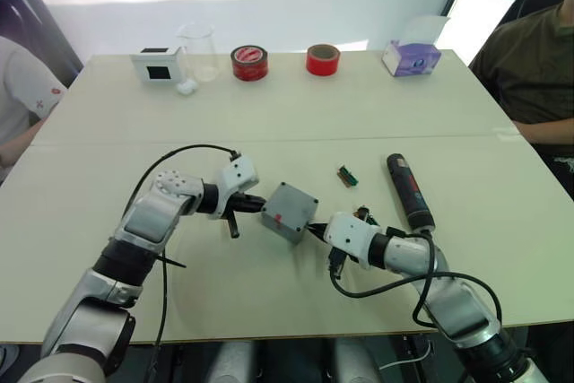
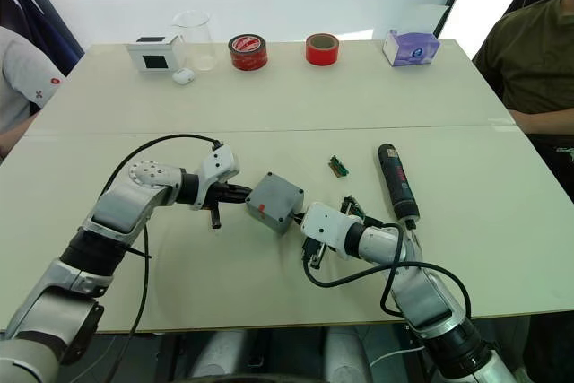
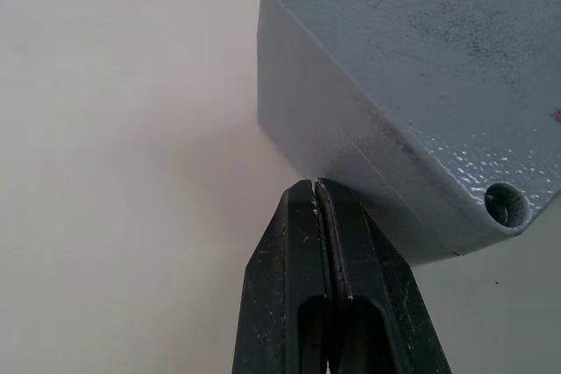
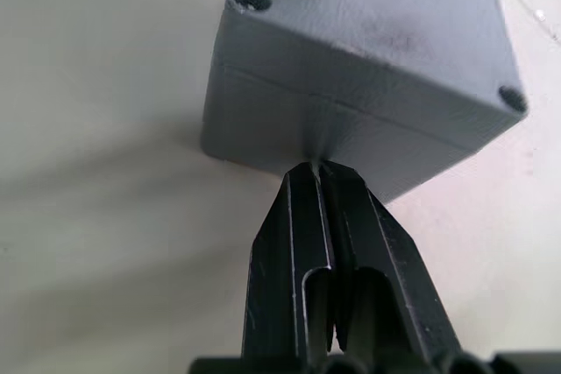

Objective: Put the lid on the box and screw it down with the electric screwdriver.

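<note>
The grey box (image 1: pixel 285 219) sits mid-table with the lid (image 1: pixel 292 203) lying on top of it; a seam between them shows in both wrist views. A small red mark (image 1: pixel 279 218) is on its near side. My left gripper (image 1: pixel 259 204) is shut, its tips pressed against the box's left side (image 3: pixel 351 142). From the other side my right gripper (image 1: pixel 314 230) is also shut, its tips touching the box's right wall (image 4: pixel 298 129). The black electric screwdriver (image 1: pixel 409 190) lies flat on the table to the right, free of both grippers.
A small green part (image 1: pixel 347 176) lies between box and screwdriver. Along the far edge stand a white box with a black screen (image 1: pixel 160 65), a clear beaker (image 1: pixel 199 49), two red tape rolls (image 1: pixel 249 63) and a tissue box (image 1: pixel 411 57). People sit at both table sides.
</note>
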You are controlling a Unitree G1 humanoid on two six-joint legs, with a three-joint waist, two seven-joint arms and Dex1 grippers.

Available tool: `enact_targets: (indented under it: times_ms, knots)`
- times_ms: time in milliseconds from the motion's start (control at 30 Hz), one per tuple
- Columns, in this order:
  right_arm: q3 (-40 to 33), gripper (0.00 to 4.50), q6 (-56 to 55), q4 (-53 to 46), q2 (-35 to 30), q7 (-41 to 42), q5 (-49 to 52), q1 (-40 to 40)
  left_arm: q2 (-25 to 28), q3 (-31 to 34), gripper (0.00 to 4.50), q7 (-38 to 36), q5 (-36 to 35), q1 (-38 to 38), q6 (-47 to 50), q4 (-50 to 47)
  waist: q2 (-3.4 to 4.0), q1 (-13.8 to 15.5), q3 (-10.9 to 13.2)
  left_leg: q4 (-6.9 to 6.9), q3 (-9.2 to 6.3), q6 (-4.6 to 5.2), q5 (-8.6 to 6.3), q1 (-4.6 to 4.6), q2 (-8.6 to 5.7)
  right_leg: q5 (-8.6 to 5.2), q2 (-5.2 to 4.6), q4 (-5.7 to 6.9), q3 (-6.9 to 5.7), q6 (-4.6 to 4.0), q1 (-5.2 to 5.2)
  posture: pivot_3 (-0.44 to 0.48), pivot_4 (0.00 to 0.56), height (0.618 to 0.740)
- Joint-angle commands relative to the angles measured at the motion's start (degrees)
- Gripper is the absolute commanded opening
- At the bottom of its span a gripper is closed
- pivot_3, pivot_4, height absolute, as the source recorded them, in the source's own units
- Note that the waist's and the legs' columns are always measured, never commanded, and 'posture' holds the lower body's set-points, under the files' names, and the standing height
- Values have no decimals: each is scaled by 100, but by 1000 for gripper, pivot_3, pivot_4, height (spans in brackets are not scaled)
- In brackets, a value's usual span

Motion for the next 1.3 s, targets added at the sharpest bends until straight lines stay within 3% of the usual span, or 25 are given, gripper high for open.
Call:
enact_targets:
  times_ms: [33, 333, 733, 933, 1067, 1300]
  knots:
    - [47, 49, -90, -146, 97, 48, 96, -176, -41, 23, 0, -103, -335, 114, 267, -666, 0, 1, 0, 0, 0, 0, 0, 0, 0, 0, 0, 0, 0, 0, 0, 0, 150, 740]
    - [20, 49, -68, -269, 52, 224, 175, -99, 193, 167, 0, 45, -606, 591, 978, -1566, 0, 5, 0, 0, -1, -1, 1, 0, 1, 0, 0, 0, 0, 0, 0, 0, 150, 740]
    - [6, 49, -29, -337, 13, 352, 184, -103, 283, 200, 0, 155, -598, 664, 976, -1492, 0, -3, 0, 0, -1, -1, 1, 0, 1, 0, 0, 0, 0, -1, 0, 0, 150, 740]
    - [-134, 49, -40, -391, -51, 362, 196, -75, 328, 560, 0, 261, -758, 664, 1050, -1378, 0, -2, 0, 0, -1, -1, 1, 0, 1, 0, 0, -1, 0, -1, 0, 0, 150, 740]
    - [-729, 49, 68, -714, -312, 429, 502, 116, 81, 1804, 0, 748, -1372, 748, 988, -1499, 1, 5, 1, 0, -2, -2, 1, -1, 1, 0, -2, 1, 0, -1, -3, 0, 150, 740]
    - [-2303, 49, 1977, -1869, -114, 195, 2038, 211, 539, 2234, 0, 871, -1902, 23, 1797, -1414, 0, 29, 1, -1, -7, -4, 2, -2, 1, 1, -3, 0, -4, -1, 0, 0, 150, 740]
